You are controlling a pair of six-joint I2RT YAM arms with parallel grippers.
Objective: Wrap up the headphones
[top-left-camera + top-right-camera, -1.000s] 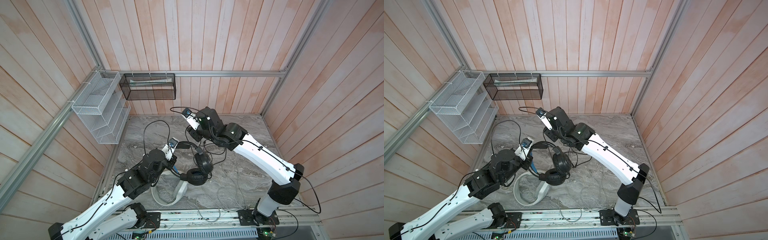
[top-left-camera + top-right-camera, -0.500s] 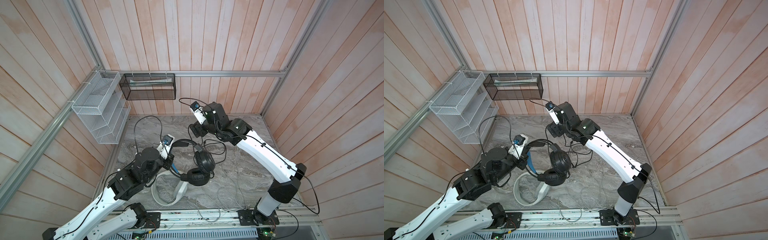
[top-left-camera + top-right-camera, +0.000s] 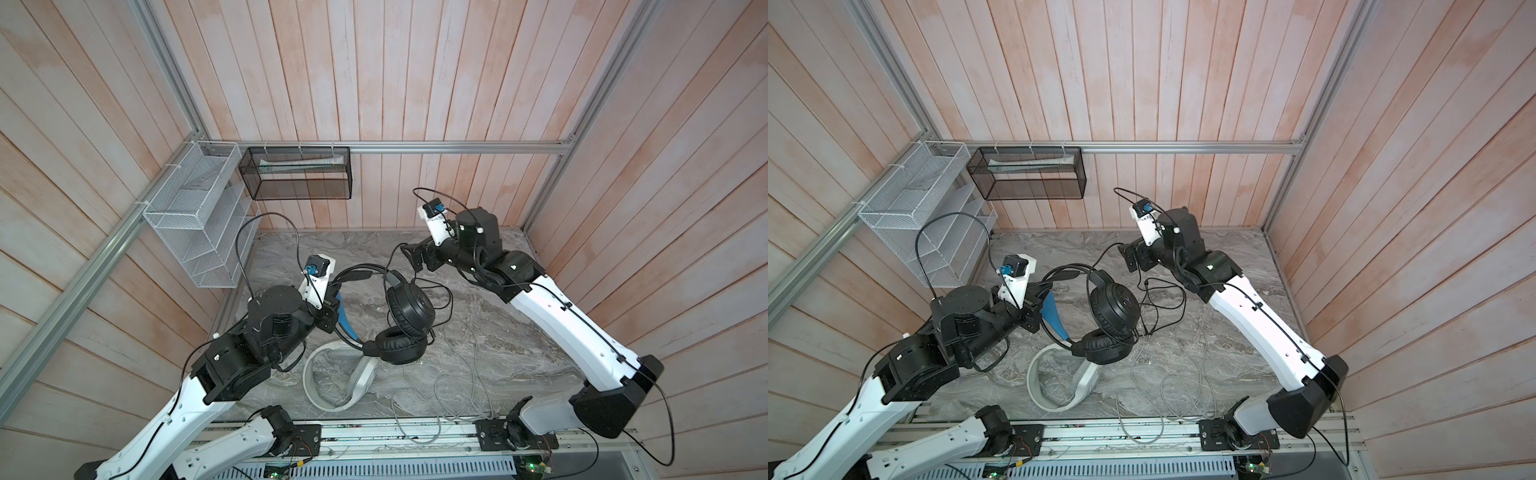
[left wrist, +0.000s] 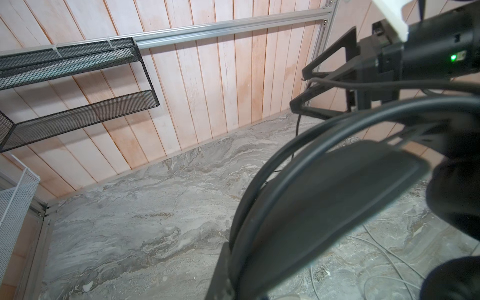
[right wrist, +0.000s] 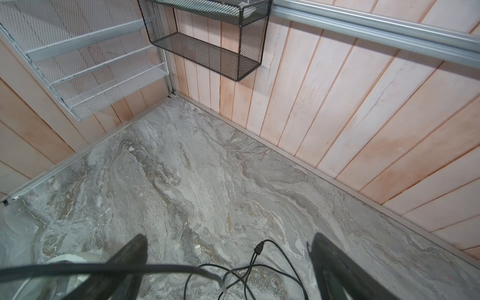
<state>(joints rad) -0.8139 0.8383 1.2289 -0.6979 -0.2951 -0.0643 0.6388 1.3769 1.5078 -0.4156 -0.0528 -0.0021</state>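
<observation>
I'm watching the left gripper [image 3: 332, 298] clamping fully shut on the headband [image 3: 358, 270] of the black headset [image 3: 409, 309], just beside the blue inner band [image 3: 345, 322]. It's holding that headset up over the middle of the table [image 3: 540, 332], with the headband reaching toward the left edge. The upper cup [image 3: 1113, 307] is showing its outer shell and the lower cup [image 3: 395, 348] is hanging beneath it, pad facing up. In both top views the lower cup is overlapping one end of the white headset [image 3: 318, 376]; I can't tell whether they're touching. The white headset is lying flat near the front edge, left of centre. Its grey cable [image 3: 474, 376] is trailing in loose loops over the front half of the table toward the right.

The right gripper [image 3: 409, 259] is hovering over the back half of the table, near the centre, with its jaws standing wide apart and gripping nothing. In the right wrist view its fingers [image 5: 130, 259] are framing bare table and a tangle of black cable [image 5: 259, 249] lying below. One strand of that cable is rising from the headset to the right gripper. In the left wrist view it's passing between the two fingers, though I can't tell whether it's resting on either.
</observation>
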